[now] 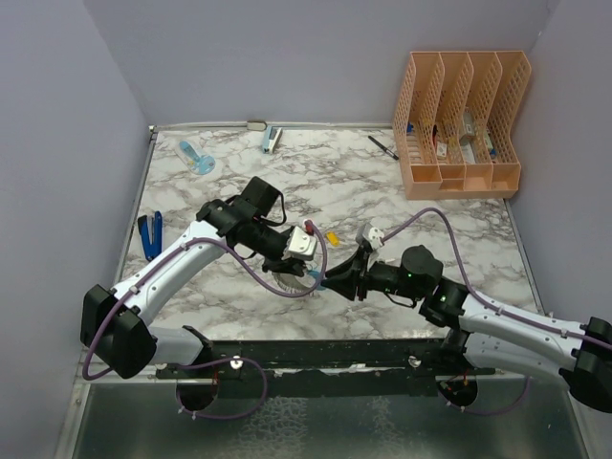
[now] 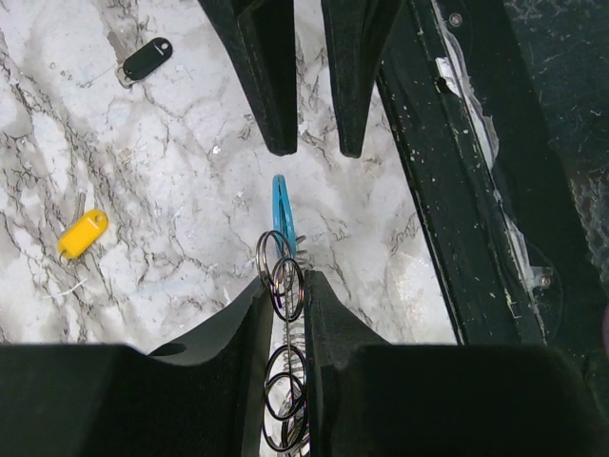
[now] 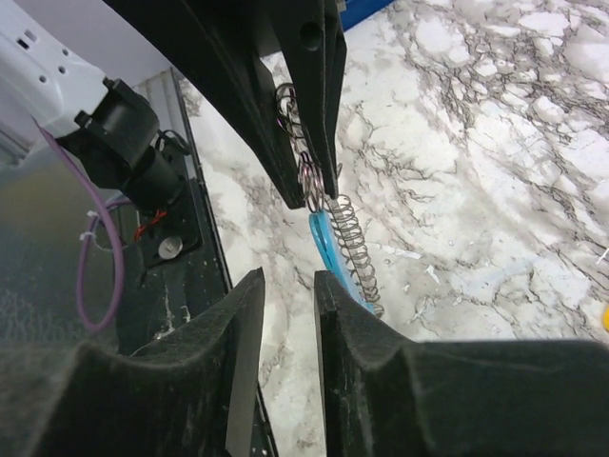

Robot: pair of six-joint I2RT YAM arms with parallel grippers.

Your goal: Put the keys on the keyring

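A white marble-patterned table [image 1: 430, 225] with dark veins sat between pale purple walls [image 1: 57, 143]. At its far right corner stood an orange slotted file organizer [image 1: 464, 124] holding small items too indistinct to name. A black pen [image 1: 384, 147] lay just left of it. A blue-handled tool [image 1: 149, 234] rested at the left edge, a light-blue object [image 1: 196, 158] near the far left corner, and a small blue-and-white item [image 1: 272, 140] at the far edge.

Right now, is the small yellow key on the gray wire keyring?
No, the small yellow key lies loose on the marble tabletop, apart from the gray wire keyring.
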